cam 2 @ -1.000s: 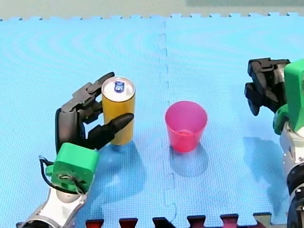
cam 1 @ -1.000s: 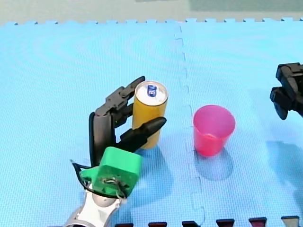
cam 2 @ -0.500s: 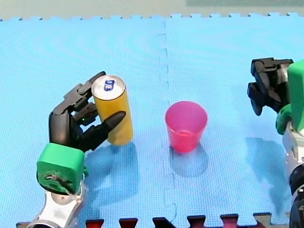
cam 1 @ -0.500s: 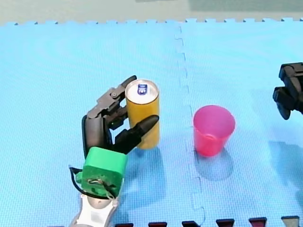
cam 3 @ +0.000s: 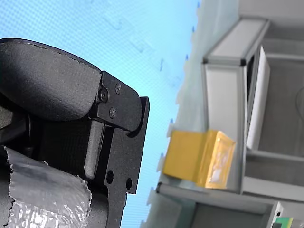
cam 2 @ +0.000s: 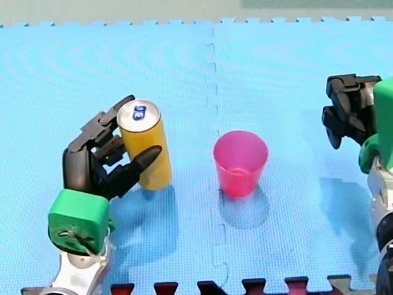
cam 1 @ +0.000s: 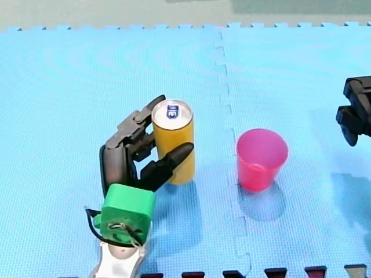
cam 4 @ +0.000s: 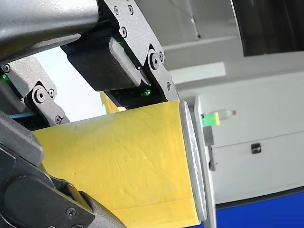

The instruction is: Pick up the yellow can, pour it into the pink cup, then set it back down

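My left hand [cam 1: 134, 155] is clamped on the yellow can [cam 1: 174, 147], black jointed fingers behind its smooth round wall and thumb across the front. The can leans slightly left over the pebbled blue foam mat [cam 1: 69, 87], with its silver lid facing up. The pink cup [cam 1: 261, 159], glossy and tapered, stands upright near the can's right, just past the mat's jigsaw seam. My right hand [cam 2: 347, 110] is at the far right, holding nothing; whether it is clenched I cannot tell.
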Robot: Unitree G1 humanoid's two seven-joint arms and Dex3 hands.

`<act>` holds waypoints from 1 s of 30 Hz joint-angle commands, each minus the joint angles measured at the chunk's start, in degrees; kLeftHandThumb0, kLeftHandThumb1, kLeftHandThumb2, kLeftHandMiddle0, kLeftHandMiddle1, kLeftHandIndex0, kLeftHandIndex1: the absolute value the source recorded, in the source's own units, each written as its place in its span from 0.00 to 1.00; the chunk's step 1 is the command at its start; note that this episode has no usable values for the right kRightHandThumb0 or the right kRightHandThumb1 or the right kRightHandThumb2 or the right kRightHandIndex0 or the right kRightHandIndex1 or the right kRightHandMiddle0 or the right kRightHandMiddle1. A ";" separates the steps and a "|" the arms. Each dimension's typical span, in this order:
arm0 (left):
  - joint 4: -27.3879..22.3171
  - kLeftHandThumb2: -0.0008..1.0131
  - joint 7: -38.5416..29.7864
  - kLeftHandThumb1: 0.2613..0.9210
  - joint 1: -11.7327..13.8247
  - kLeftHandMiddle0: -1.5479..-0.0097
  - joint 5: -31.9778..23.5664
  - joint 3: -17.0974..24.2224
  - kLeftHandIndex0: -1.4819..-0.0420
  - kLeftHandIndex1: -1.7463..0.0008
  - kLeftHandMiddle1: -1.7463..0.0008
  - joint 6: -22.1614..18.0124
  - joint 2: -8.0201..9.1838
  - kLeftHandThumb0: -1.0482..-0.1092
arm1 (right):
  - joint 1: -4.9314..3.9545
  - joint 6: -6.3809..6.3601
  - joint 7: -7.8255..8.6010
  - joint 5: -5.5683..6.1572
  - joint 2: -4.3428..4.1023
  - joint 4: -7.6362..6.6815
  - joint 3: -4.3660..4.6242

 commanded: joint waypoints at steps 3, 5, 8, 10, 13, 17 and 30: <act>1.77 0.00 3.17 0.84 -0.46 0.17 2.83 -0.73 0.22 1.00 1.00 -1.30 0.52 0.75 | 0.03 -0.21 0.13 0.16 -0.50 -0.18 -0.12; 2.65 0.00 5.45 0.84 -0.76 0.17 4.61 -1.26 0.22 1.00 1.00 -1.49 0.81 0.75 | 0.00 -0.20 0.23 0.20 -0.63 -0.16 -0.18; 3.85 0.00 8.97 0.84 -1.34 0.17 6.94 -2.10 0.22 1.00 1.00 -1.44 1.15 0.76 | -0.01 -0.23 0.45 0.30 -0.87 -0.15 -0.29; 4.18 0.00 11.36 0.84 -1.59 0.17 8.56 -2.83 0.22 1.00 1.00 -1.24 1.45 0.76 | 0.03 -0.36 0.49 0.28 -1.03 -0.15 -0.32; 4.53 0.00 14.65 0.84 -1.94 0.17 10.81 -4.02 0.21 1.00 1.00 -0.71 1.97 0.75 | 0.05 -0.65 0.12 -0.02 -1.29 -0.13 -0.16; 5.15 0.00 16.80 0.84 -2.30 0.18 12.00 -4.90 0.21 1.00 1.00 -0.45 2.30 0.75 | -0.05 -0.73 -0.06 -0.13 -1.51 -0.07 -0.09; 7.21 0.00 17.69 0.84 -2.81 0.17 11.35 -5.60 0.21 1.00 1.00 -1.24 1.63 0.75 | -0.41 -0.71 -0.38 -0.56 -2.38 -0.03 0.16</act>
